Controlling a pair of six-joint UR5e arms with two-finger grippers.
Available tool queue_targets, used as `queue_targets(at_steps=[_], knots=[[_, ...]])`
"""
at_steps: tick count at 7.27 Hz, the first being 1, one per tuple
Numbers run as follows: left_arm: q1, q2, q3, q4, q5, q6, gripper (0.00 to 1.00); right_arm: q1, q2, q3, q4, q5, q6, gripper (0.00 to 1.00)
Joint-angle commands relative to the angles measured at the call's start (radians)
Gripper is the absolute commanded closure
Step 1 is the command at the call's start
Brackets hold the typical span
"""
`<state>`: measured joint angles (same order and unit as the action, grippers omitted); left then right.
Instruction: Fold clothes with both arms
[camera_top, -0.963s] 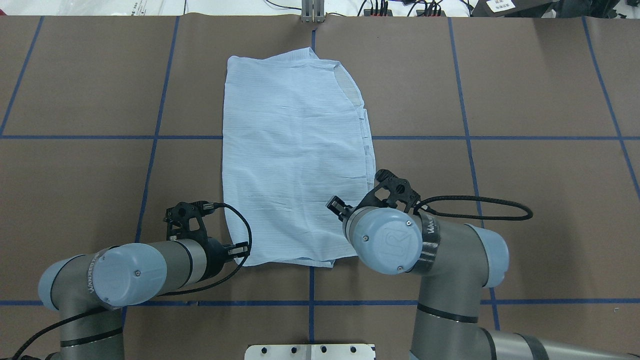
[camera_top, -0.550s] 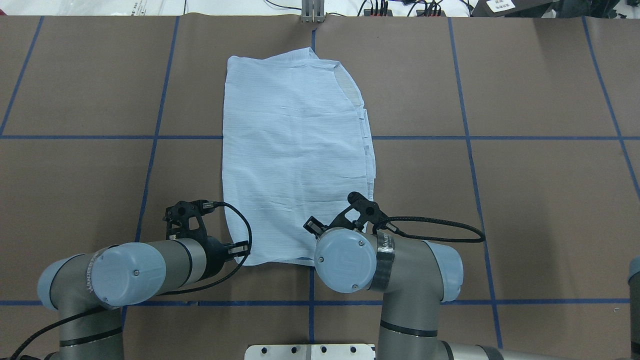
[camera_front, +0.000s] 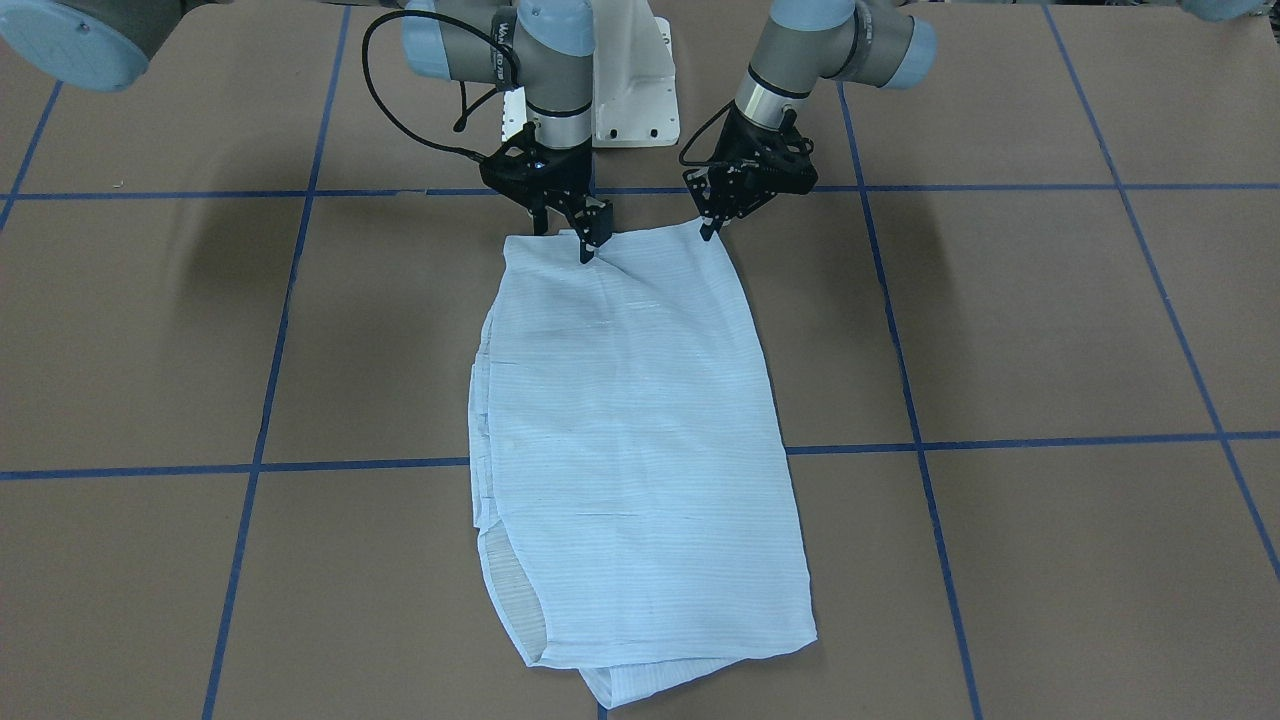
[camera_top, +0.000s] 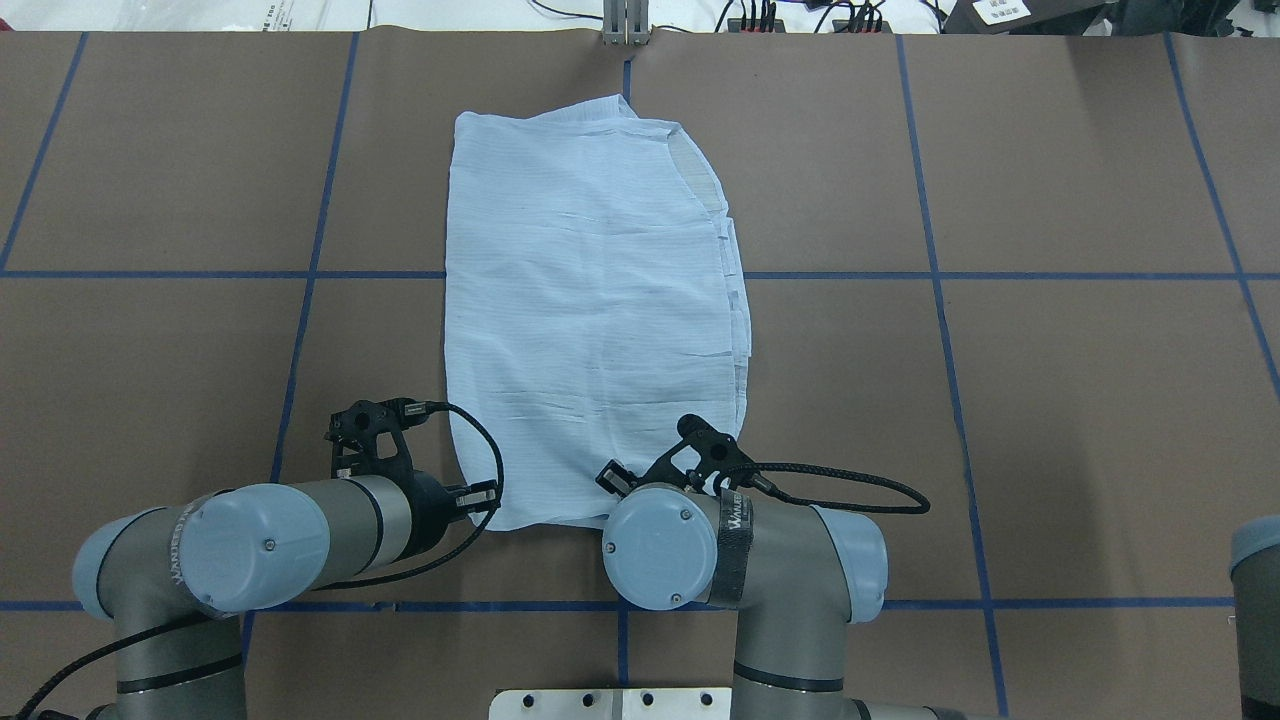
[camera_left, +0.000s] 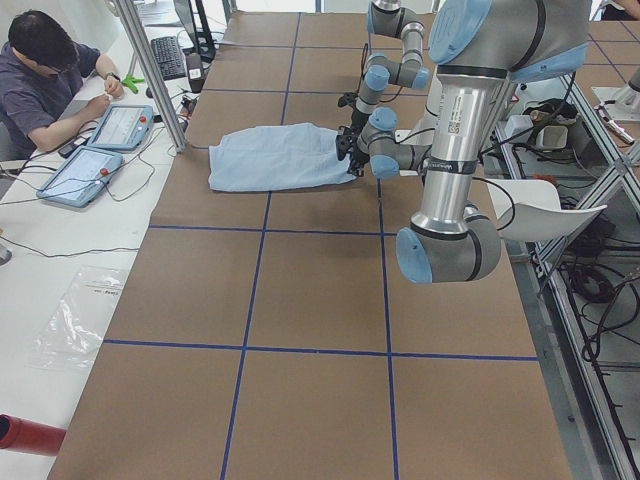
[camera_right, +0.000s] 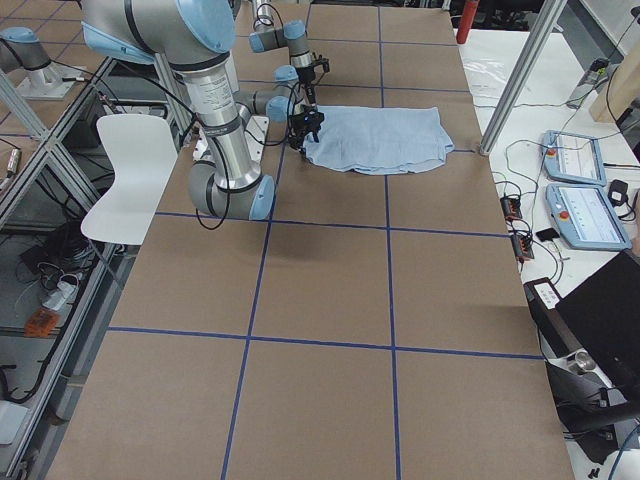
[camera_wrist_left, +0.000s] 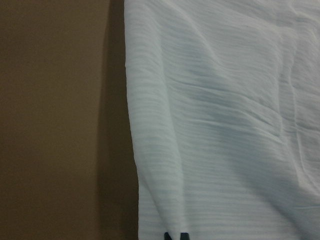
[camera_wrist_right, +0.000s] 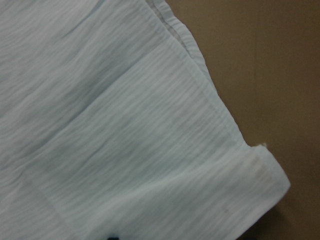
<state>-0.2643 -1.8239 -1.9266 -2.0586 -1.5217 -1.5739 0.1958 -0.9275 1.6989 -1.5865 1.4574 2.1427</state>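
The light blue striped shirt (camera_front: 630, 420) is lying flat in the middle of the brown bench (camera_front: 1000, 330). It is folded into 1 long narrow shape that is running away from the robot. On the robot's right side, the edges of several cloth layers are showing one beside the other. At the far end, a lower layer is sticking out a little from under the top one. Blue tape lines (camera_front: 1000, 440) are crossing the bench, and 2 of them are passing under the shirt.

Both arms are reaching to the shirt's near edge. The left arm (camera_top: 250, 540) is holding the left hand (camera_front: 712, 228) at the near left corner. The left hand is pressed together and is pinching this corner. In the left wrist view the 2 dark fingertips (camera_wrist_left: 184, 236) are sitting close together on the cloth, which is rising toward them in a soft fold.

The right arm (camera_top: 740, 560) is holding the right hand (camera_front: 566, 238) over the same near edge, a little inward from the right corner. Its fingers (camera_front: 587, 245) are spread apart and are pointing down at the cloth. If they are touching it, I cannot tell.

In the exterior left view a person (camera_left: 45, 80) is sitting beyond the far side of the bench.
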Motion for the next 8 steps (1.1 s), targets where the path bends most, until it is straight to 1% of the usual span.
queue_targets(at_steps=[1, 2, 3, 4, 8], knots=[[0.0, 0.0, 0.0, 0.0, 0.0, 0.0, 1.0, -0.001, 0.004, -0.004, 0.002, -0.011, 0.009, 0.25], [0.0, 0.0, 0.0, 0.0, 0.0, 0.0, 1.0, 0.001, 0.012, -0.005, 0.003, -0.026, 0.058, 0.52], [0.0, -0.002, 0.0, 0.0, 0.0, 0.0, 1.0, 0.001, 0.018, -0.005, 0.005, -0.028, 0.068, 0.78], [0.0, -0.002, 0.0, 0.0, 0.0, 0.0, 1.0, 0.001, 0.022, -0.005, 0.005, -0.028, 0.068, 1.0], [-0.001, -0.005, -0.005, 0.0, -0.002, 0.002, 1.0, 0.001, 0.022, -0.004, 0.005, -0.061, 0.062, 1.0]])
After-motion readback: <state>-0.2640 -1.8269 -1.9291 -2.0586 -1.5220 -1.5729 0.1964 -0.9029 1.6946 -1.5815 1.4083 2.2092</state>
